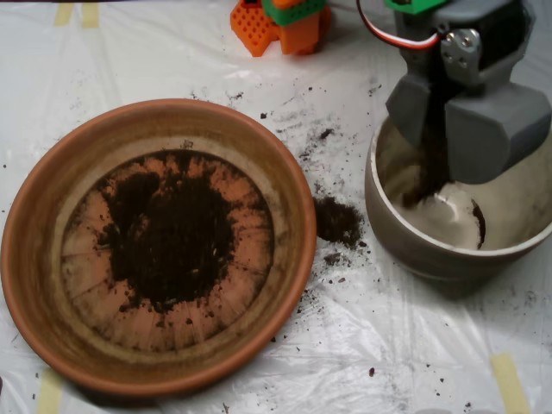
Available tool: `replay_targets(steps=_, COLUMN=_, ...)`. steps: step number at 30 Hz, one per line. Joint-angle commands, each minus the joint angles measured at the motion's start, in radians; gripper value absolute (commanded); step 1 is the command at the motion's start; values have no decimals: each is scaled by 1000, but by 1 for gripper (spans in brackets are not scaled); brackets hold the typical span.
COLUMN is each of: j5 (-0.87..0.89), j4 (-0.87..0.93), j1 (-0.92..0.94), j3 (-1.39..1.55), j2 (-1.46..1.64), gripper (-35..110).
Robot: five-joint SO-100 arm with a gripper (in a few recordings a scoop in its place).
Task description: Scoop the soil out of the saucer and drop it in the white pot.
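Hanging over the white pot (431, 246), the scoop (466, 121) stood parted, soil (172, 233) falling between its grey halves; most soil lay in the saucer (34, 233), a spilled clump (338, 221) on the plastic sheet (362, 345) between them.

Looks like a hobby robotics bench or lab test setup, not a garden or a home kitchen. Evidence: the tabletop is wrapped in a wrinkled clear plastic sheet (414, 345), held down with strips of yellowish masking tape (511, 379) at bottom right and bottom left of the large round terracotta-orange clay saucer (52, 172), plus two more strips at top left. Above the saucer sits an orange and green 3D-printed plastic bracket (280, 21). To its right, a grey 3D-printed clamshell scoop (470, 121) with exposed screws and red-white servo wiring (392, 34). Loose dark soil (338, 220) spilled on the sheet beside the saucer.
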Motion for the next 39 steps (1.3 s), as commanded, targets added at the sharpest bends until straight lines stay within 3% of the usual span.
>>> replay_targets(steps=1, j5=-11, j4=21, j1=-21, j3=-89, j2=37, gripper=25)
replay_targets(steps=11, j5=5, j4=63, j1=-66, j3=-77, j2=55, gripper=32)
replay_targets(steps=19, j5=3, j4=-25, j1=-63, j3=98, j2=170, gripper=38)
replay_targets(steps=31, j5=160, j4=-49, j1=126, j3=25, j2=353, gripper=39)
replay_targets(steps=39, j5=219, j4=-94, j1=373, j3=123, j2=459, gripper=44)
